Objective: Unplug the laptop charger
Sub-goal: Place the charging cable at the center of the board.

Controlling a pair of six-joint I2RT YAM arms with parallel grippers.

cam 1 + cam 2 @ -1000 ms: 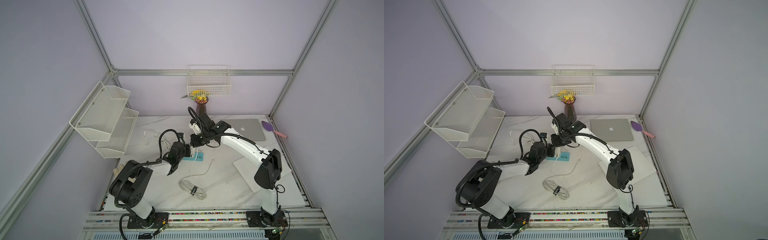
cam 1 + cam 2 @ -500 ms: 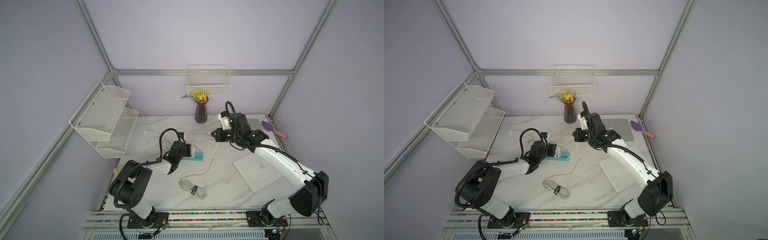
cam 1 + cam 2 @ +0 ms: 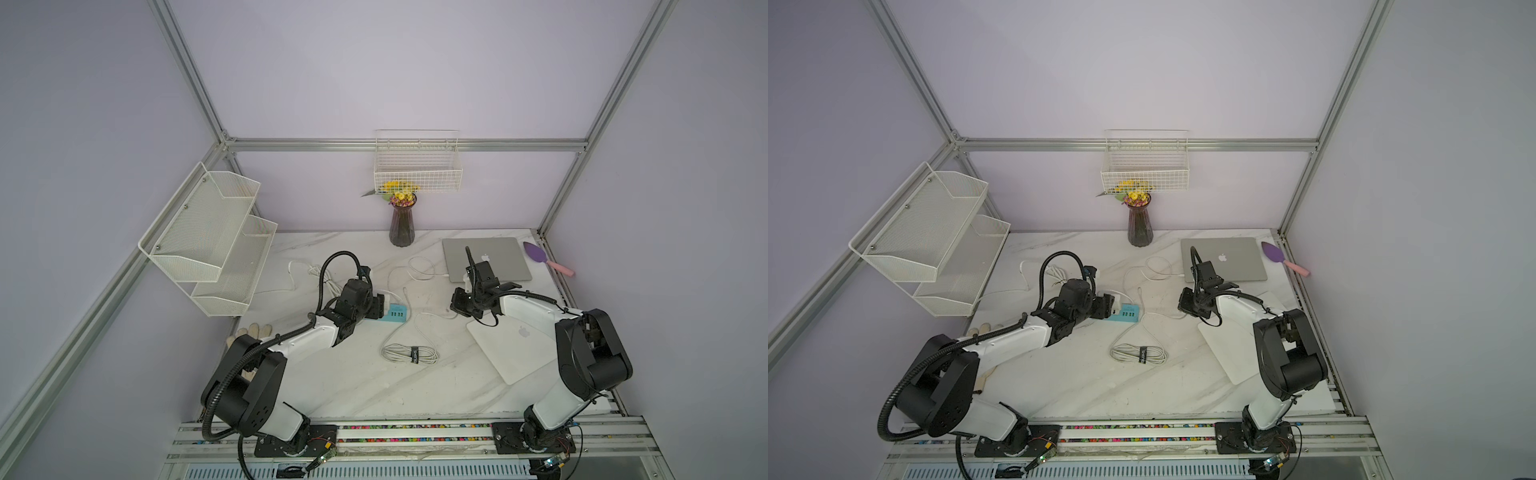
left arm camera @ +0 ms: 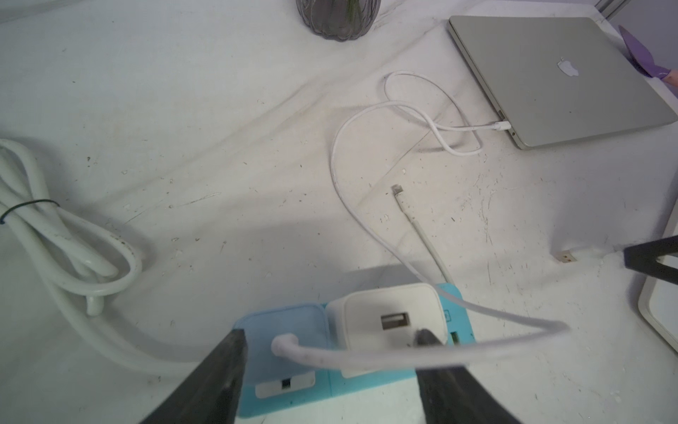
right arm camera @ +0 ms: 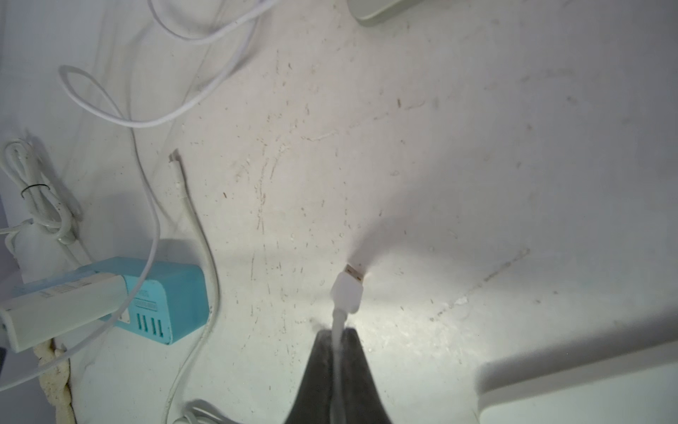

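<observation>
The laptop charger (image 4: 389, 319), a pale blue square brick beside a white one with an empty USB port, sits plugged into the teal power strip (image 3: 397, 314). Its thin white cable (image 4: 341, 176) runs from the silver laptop (image 3: 486, 257) and loops across in front of the white brick. My left gripper (image 4: 332, 332) is open, with one finger on each side of the strip and brick, holding nothing. To the right, my right gripper (image 5: 335, 330) hangs low over the table, shut on a white USB cable whose plug (image 5: 348, 290) sticks out past the fingertips. In both top views the grippers (image 3: 380, 309) (image 3: 1183, 305) stand apart.
A coiled grey-white cable (image 3: 409, 353) with a black strap lies at centre front. A white laptop (image 3: 519, 349) lies under my right arm. A vase (image 3: 402, 226), a purple scoop (image 3: 540, 257), gloves (image 3: 249, 332), mesh shelves (image 3: 208, 237) and the strip's thick cord (image 4: 55, 249) ring the area.
My right arm has swung from the power strip to the right and down, taking the USB cable with it. My left gripper has opened wider at the strip.
</observation>
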